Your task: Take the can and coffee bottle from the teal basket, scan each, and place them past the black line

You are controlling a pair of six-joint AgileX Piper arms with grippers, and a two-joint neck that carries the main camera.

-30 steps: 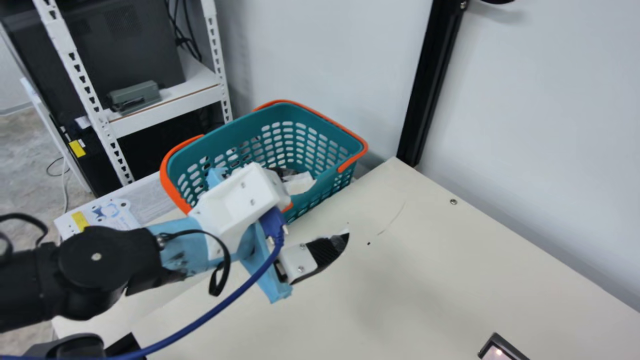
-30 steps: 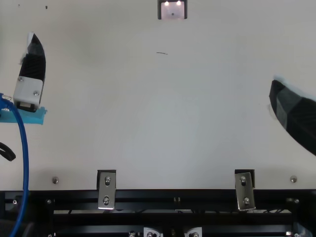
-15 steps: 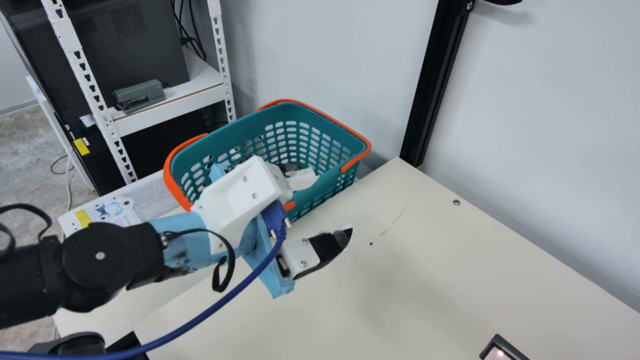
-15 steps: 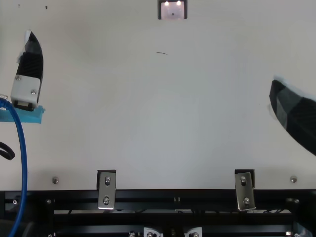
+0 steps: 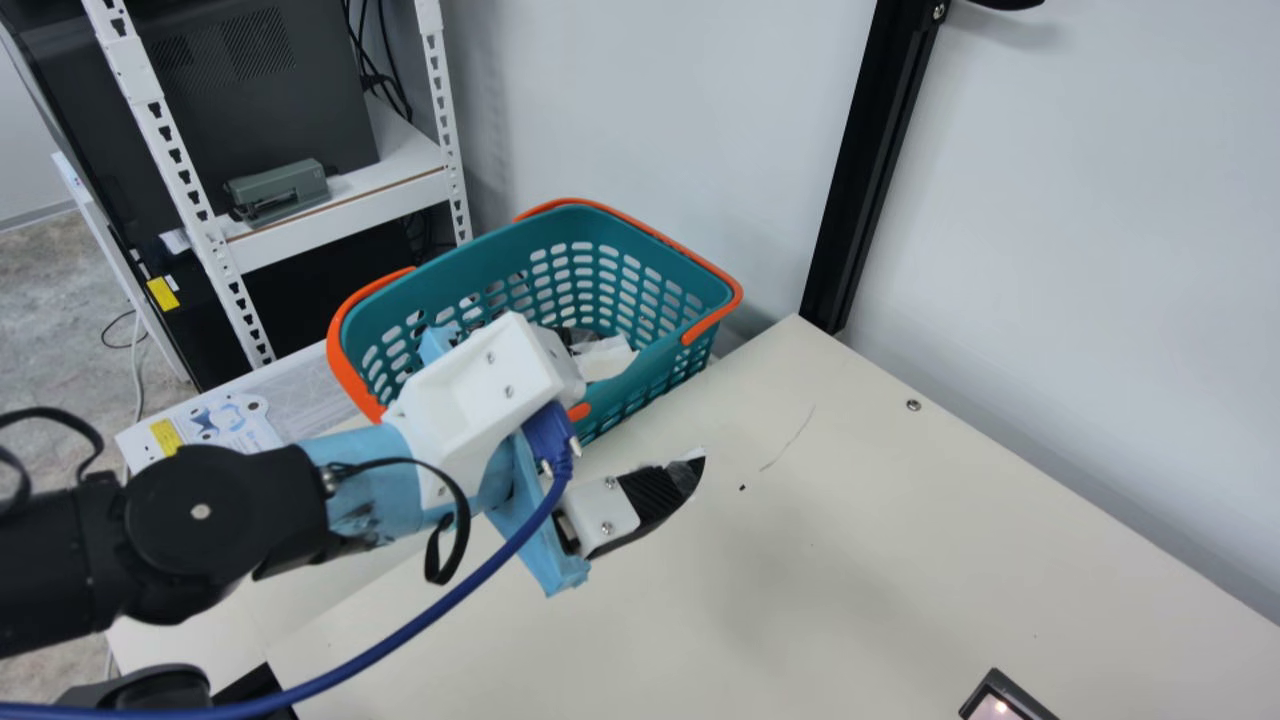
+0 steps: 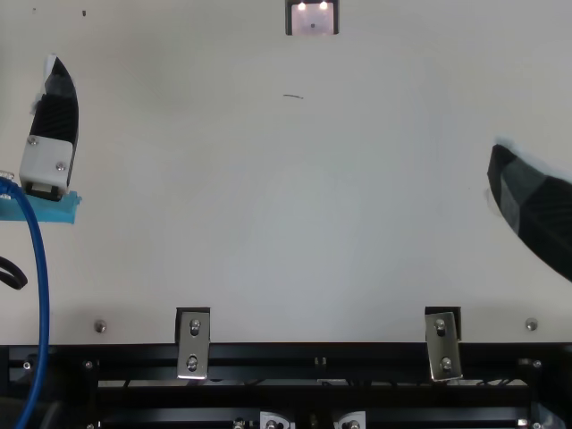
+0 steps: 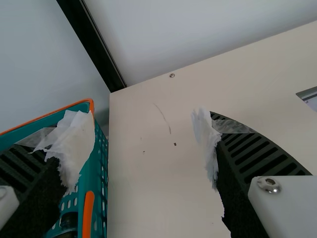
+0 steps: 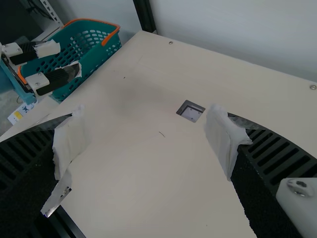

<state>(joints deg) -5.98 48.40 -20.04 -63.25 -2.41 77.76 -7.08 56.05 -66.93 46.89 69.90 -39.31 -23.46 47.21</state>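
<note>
Evidently, the left gripper (image 5: 665, 405) straddles the near side of the teal basket (image 5: 655, 262), spread wide and empty

The basket sits at the far left corner of the cream table (image 5: 850, 560), just off its edge, and the left arm (image 5: 215, 530) is plainly the nearer of the two. A dark rounded shape (image 7: 69, 219) shows low inside, behind the basket's perforated wall; it may be the can or the coffee bottle, but which one cannot be told, nor which way its long axis runs. From the left gripper it lies down and outward, to the robot's left. One ribbed finger hangs over the basket's opening while its partner is on the table side, so a straight drop would probably bring the pair down across the rim. The coming move seems to call for a shift outward first, then a descent between the walls and the orange handles (image 5: 352, 378).

The left fingers stand far apart, white wrapping at their tips, with nothing pinched between them. The right gripper (image 8: 147, 134) is likewise spread, holding nothing, above the table and well apart from the basket. The scanner window (image 8: 190, 112), a dark-framed pane set into the tabletop, lies between the two sides and farther out. The work looks to be at the picking stage, with the reach into the basket the step in hand.
</note>
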